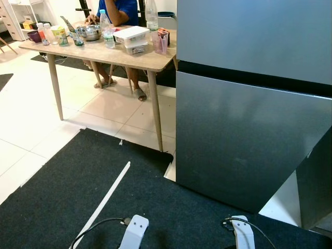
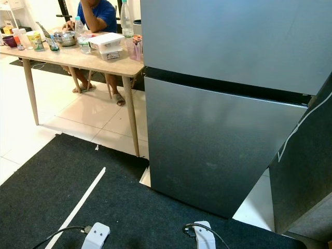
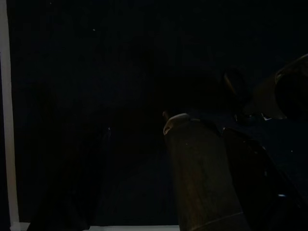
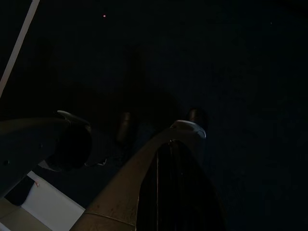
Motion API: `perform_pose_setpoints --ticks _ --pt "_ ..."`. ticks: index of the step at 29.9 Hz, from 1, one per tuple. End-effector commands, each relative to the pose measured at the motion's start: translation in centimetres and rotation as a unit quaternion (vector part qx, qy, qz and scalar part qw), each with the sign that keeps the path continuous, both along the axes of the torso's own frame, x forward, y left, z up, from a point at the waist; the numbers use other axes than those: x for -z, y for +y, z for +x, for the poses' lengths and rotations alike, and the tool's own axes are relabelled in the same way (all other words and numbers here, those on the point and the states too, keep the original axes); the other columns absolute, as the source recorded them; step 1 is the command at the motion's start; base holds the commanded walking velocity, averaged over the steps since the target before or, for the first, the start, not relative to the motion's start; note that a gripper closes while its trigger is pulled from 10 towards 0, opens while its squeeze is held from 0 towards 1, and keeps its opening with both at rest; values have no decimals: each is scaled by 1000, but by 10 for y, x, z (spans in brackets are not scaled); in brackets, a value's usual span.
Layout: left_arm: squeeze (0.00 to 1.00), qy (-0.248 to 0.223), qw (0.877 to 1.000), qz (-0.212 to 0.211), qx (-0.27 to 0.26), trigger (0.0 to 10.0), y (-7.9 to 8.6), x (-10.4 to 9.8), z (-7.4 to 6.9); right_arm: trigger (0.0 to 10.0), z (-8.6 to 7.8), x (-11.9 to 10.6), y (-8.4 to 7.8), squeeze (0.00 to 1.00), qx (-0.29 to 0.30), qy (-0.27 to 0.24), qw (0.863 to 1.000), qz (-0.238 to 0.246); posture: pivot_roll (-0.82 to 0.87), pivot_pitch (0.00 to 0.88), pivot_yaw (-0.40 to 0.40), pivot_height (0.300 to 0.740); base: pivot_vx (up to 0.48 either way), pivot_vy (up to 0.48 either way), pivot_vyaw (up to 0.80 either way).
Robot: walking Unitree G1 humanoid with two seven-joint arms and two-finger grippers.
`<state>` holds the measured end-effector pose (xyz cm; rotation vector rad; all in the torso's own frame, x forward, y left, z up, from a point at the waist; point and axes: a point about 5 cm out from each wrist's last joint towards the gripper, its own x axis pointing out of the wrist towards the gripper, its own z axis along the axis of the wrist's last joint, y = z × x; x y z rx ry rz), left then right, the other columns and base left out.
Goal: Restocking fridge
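The grey two-door fridge stands right in front of me, with both its upper door and lower door shut. To its left, a wooden table holds stacked white food containers, two water bottles, cups and jars. My left arm and right arm hang low at the bottom edge over the mat. In the dark wrist views, the left gripper and right gripper point down at the dark mat, holding nothing I can make out.
A person sits behind the table, legs under it. A black mat with a white tape strip covers the floor before me, with pale tiles beyond. A dark panel stands right of the fridge.
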<state>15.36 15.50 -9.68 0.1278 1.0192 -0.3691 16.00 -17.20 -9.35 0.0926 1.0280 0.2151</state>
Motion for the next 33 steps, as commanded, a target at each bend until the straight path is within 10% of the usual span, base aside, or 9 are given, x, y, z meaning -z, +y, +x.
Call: perform_pose_setpoints --ticks 1,33 --pt "0 0 1000 -4 -5 10000 -1 0 -1 10000 3 -1 0 0 -3 -6 1000 -3 -82 24 5 740 0 0 0" --pt "0 7 1000 -6 -22 10000 0 3 -7 10000 5 -2 0 0 -12 -5 1000 -8 -68 32 -4 740 0 0 0"
